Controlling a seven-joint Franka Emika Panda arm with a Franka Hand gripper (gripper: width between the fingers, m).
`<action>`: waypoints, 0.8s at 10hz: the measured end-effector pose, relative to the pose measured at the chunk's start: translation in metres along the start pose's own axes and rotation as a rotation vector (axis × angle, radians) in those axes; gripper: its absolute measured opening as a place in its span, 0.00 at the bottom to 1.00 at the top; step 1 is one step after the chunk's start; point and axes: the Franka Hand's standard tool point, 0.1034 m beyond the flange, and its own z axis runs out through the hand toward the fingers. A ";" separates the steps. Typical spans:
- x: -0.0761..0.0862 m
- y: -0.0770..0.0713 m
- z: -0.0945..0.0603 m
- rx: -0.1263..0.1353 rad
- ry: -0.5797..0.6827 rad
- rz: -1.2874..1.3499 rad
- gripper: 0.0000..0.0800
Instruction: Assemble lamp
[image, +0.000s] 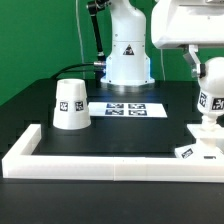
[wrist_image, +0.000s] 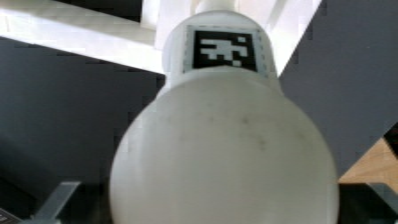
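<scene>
My gripper (image: 203, 68) is shut on the white rounded bulb (image: 210, 100) and holds it upright at the exterior view's right. The bulb's narrow tagged end points down and sits at or just above the flat square base (image: 197, 151); I cannot tell whether they touch. In the wrist view the bulb (wrist_image: 222, 140) fills the frame, its tag (wrist_image: 224, 48) is on the neck, and my gripper (wrist_image: 222, 208) has a dark finger (wrist_image: 45, 203) at each side. The tapered cone shade (image: 72, 103) stands alone on the black table at the exterior view's left.
The marker board (image: 126, 108) lies flat mid-table in front of the robot's pedestal (image: 127, 60). Long white bars edge the table at the front (image: 100, 162) and the left (image: 24, 142). A white bar (wrist_image: 80, 32) shows beyond the bulb in the wrist view.
</scene>
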 end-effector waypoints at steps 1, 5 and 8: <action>-0.001 0.000 0.002 0.001 -0.004 0.000 0.72; -0.005 -0.001 0.007 0.002 -0.013 -0.001 0.72; -0.009 -0.001 0.012 0.003 -0.020 -0.002 0.72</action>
